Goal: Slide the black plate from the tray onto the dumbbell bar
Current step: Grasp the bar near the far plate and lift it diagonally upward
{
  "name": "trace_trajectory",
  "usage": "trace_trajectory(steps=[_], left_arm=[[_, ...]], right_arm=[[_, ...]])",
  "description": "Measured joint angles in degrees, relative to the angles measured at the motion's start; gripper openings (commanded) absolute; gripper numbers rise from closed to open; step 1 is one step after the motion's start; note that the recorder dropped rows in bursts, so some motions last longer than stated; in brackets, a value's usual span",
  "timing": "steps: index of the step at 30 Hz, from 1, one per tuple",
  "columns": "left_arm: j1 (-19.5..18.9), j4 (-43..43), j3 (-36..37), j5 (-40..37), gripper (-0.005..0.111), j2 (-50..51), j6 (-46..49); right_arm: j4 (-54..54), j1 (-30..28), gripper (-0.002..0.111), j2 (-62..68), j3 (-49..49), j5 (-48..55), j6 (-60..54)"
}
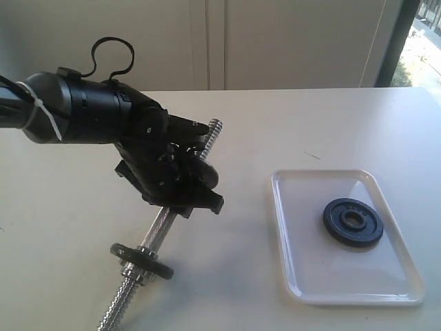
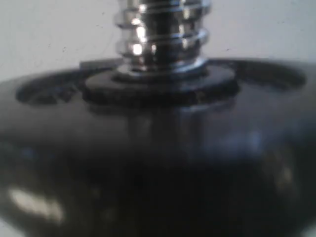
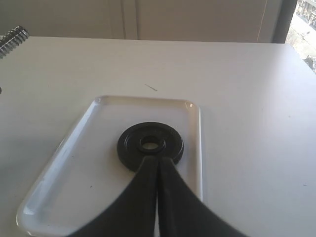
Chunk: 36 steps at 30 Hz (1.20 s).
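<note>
The black plate [image 1: 353, 221] [image 3: 150, 145] lies flat in the white tray [image 1: 296, 276] [image 3: 74, 173], toward its far right part. My right gripper [image 3: 157, 159] is shut with nothing in it, its tips hovering over the plate's near rim; it is out of the exterior view. At the left, the dumbbell bar [image 1: 158, 224] slants, its free threaded end [image 1: 215, 127] [image 3: 12, 37] raised. My left gripper [image 1: 193, 169] is shut on the bar's upper part. A black disc [image 1: 141, 261] [image 2: 148, 148] sits near the bar's lower end; another, right by my left gripper, fills the blurred left wrist view below the thread [image 2: 160, 34].
The white table [image 1: 344, 131] stretches between bar and tray. A wall and a window strip [image 1: 427, 41] stand behind it. A black cable [image 1: 110, 52] loops above the left arm.
</note>
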<state>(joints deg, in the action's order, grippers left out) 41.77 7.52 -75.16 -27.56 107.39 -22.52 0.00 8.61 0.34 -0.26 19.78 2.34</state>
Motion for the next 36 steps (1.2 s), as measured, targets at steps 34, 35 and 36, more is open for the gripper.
trace_trajectory(steps=[34, 35, 36], left_arm=[[5.4, -2.2, 0.0, 0.3, 0.0, 0.0, 9.1], [5.4, -2.3, 0.0, 0.3, 0.0, 0.0, 9.2], [5.4, -2.5, 0.0, 0.3, 0.0, 0.0, 9.2]], right_arm=[[0.0, 0.0, 0.001, 0.0, 0.0, 0.0, 0.0], [0.0, 0.0, 0.001, 0.0, 0.0, 0.0, 0.0], [0.0, 0.0, 0.001, 0.0, 0.0, 0.0, 0.0]])
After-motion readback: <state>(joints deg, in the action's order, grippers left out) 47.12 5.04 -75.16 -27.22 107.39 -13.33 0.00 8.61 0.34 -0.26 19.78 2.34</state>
